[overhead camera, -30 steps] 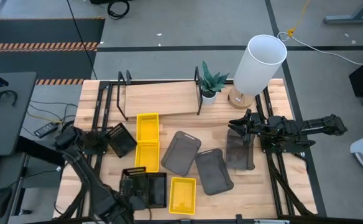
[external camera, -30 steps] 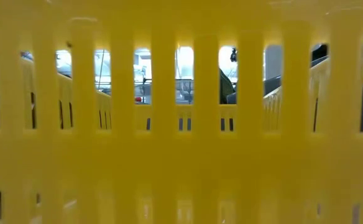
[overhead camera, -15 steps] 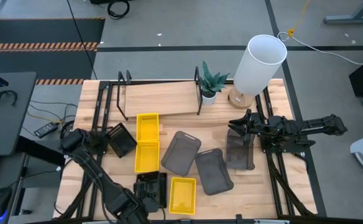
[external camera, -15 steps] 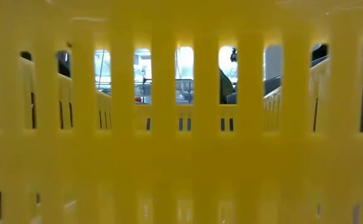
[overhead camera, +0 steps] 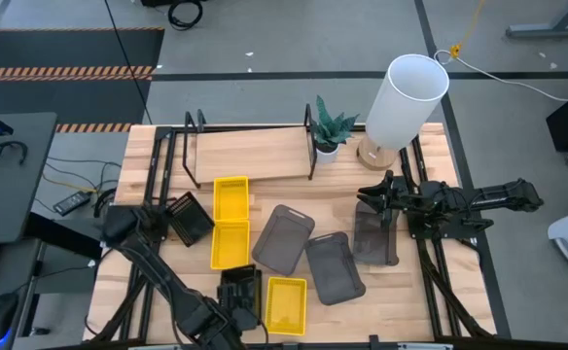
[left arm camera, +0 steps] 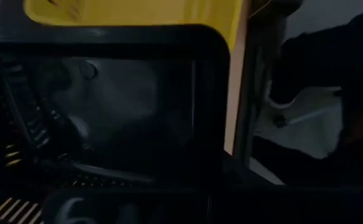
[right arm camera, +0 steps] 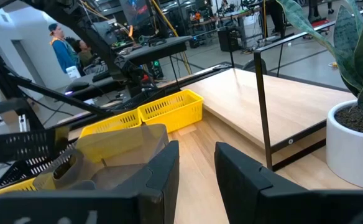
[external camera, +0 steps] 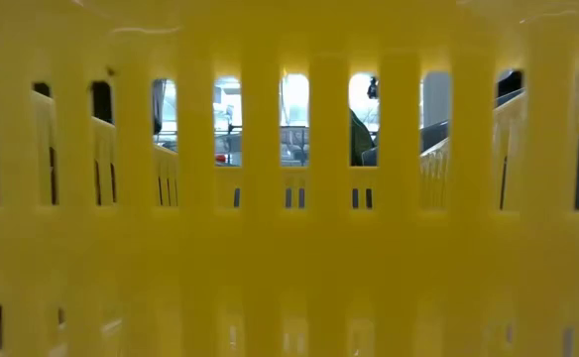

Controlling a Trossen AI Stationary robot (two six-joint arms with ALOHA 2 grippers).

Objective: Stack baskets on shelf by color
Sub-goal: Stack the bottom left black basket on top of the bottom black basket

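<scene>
In the high view three yellow baskets lie on the table (overhead camera: 230,197), (overhead camera: 230,243), (overhead camera: 286,303). Three smoky grey baskets (overhead camera: 283,238), (overhead camera: 335,267), (overhead camera: 374,236) lie right of them. One black basket (overhead camera: 189,219) lies near the left arm's base. My left gripper (overhead camera: 228,306) is at the near edge on one of two more black baskets (overhead camera: 242,290), which are being stacked together. My right gripper (overhead camera: 376,199) hovers open over the rightmost grey basket's far end. The shelf (overhead camera: 250,154) stands at the far edge with nothing on its plank. My left gripper has the black basket at its near left part (overhead camera: 233,297), coming in low from the table's near left. The gripper's own body hides the fingers and the place of contact. The basket lies over the other black one, stacked on it, beside the yellow basket.
A potted plant (overhead camera: 328,131) and a white cylinder lamp (overhead camera: 406,97) stand right of the shelf. A yellow basket's slotted wall (external camera: 289,248) blocks the low view. People stand in the room beyond (right arm camera: 62,46). Bare wood lies at the table's near right (overhead camera: 410,301).
My left gripper has moved along the near edge toward the table's right. The black basket went with it, shifting right toward the near yellow basket, and it now overlaps the other black basket, which was beside it before, as a stack. The right arm kept still.
</scene>
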